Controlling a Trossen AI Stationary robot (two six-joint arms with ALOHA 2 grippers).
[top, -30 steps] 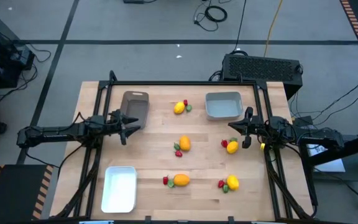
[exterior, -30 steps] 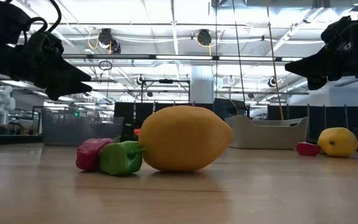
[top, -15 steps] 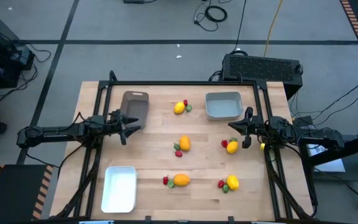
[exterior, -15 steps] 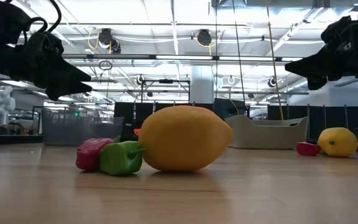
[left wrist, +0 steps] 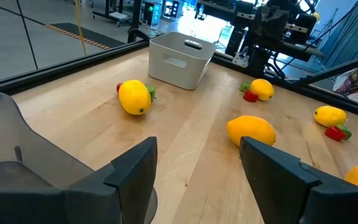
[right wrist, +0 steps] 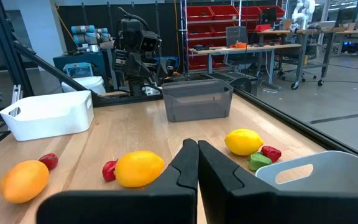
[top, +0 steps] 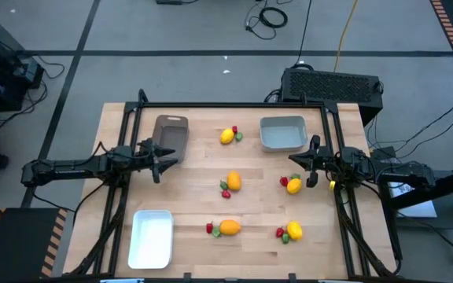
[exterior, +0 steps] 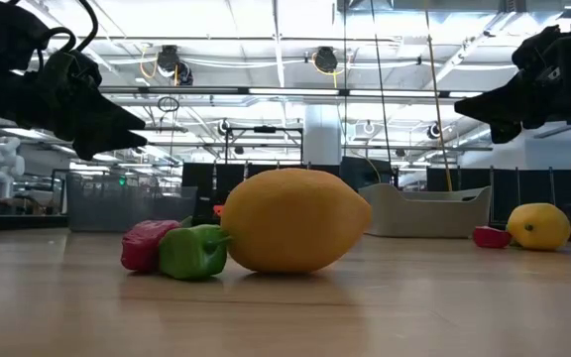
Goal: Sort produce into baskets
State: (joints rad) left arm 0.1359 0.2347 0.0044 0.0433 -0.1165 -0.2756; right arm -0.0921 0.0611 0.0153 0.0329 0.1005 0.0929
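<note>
Produce (top: 233,181) lies in five clusters across the surface (top: 203,196), outside the baskets (top: 282,134). My left jaws (top: 163,155) stand apart beside the brown basket (top: 171,135); my right jaws (top: 306,167) are together, empty.

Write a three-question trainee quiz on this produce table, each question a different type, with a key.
1. True or false: the brown-grey basket already holds a fruit.
2. Multiple choice: the white basket sits at the table's A) near left corner, B) far right corner, C) centre.
3. Fill in: the right end effector hangs just beside a ____ fruit.

Key:
1. False; it holds nothing, like the grey-blue basket.
2. A.
3. Yellow; the yellow fruit lies on the table with a red piece next to it. The right end effector is shut, the left end effector open, neither holding anything.
</note>
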